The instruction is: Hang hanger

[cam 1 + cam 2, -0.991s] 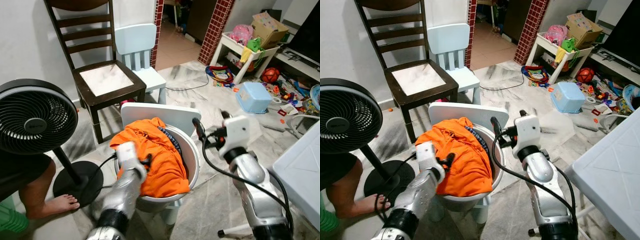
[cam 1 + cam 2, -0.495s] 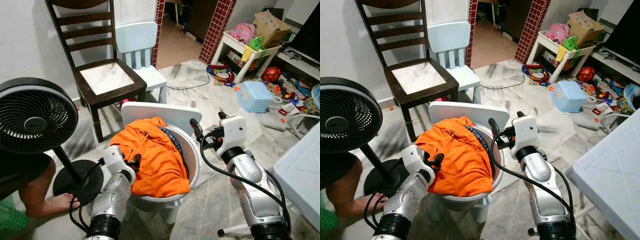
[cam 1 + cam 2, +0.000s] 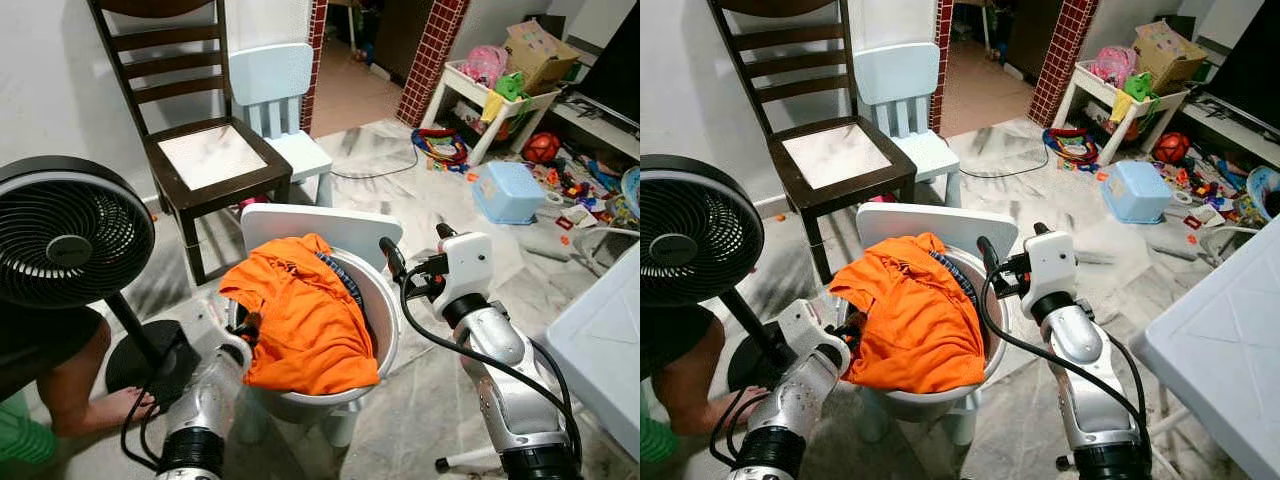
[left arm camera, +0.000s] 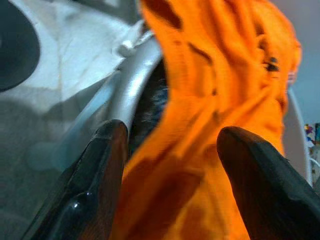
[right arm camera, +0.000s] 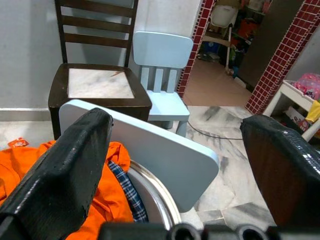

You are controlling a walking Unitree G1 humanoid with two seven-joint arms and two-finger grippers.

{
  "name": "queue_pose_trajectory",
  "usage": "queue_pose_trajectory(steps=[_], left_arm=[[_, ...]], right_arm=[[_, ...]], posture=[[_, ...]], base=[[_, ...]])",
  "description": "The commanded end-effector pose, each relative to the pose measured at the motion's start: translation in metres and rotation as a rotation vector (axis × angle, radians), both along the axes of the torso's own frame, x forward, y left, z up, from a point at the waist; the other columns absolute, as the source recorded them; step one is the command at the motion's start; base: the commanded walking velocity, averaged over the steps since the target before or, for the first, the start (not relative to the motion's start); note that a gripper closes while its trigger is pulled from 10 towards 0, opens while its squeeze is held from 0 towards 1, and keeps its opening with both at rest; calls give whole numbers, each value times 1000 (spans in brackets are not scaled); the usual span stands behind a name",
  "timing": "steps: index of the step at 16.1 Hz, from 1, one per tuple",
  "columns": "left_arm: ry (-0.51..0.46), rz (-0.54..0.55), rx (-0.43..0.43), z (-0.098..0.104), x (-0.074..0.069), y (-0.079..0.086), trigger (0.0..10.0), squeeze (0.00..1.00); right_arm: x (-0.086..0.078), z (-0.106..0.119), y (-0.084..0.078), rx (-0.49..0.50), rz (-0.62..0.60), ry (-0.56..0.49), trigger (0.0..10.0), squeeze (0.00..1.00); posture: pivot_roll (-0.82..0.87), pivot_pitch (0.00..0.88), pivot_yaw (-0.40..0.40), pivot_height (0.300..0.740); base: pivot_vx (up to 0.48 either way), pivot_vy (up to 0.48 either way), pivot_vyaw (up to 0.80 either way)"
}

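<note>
Low in the frame's lower left, the left gripper spreads its fingers over the orange garment, presumably to dig a hanger out; none is visible. At centre right the right gripper waits open over the metal basin's rim. Beyond: marble floor, dark wooden chair, scattered toys.

An orange garment fills the basin, left pincer touching its edge.
</note>
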State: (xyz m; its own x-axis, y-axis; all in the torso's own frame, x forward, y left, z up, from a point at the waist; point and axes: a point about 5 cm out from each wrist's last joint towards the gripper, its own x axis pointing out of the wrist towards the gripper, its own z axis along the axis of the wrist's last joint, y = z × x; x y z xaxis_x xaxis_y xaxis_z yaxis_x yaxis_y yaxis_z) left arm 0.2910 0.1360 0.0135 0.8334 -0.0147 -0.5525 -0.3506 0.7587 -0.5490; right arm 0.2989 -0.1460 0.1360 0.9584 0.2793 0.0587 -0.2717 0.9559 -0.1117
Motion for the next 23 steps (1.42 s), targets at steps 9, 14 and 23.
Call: queue_pose_trajectory(steps=[9, 14, 23], left_arm=[[31, -237, -41, 4, 9, -42, 10000, 0], [59, -236, -68, 8, -2, -43, 10000, 0], [105, -164, -137, 9, -22, -42, 0, 0]], right_arm=[[-1, 3, 4, -4, 8, -15, 10000, 0], [0, 3, 5, -4, 13, -14, 10000, 0], [4, 5, 5, -6, 24, -21, 10000, 0]], posture=[[-71, 81, -114, 740], [-66, 83, -117, 740], [-50, 73, -124, 740]], base=[[0, 0, 0], [0, 0, 0], [0, 0, 0]])
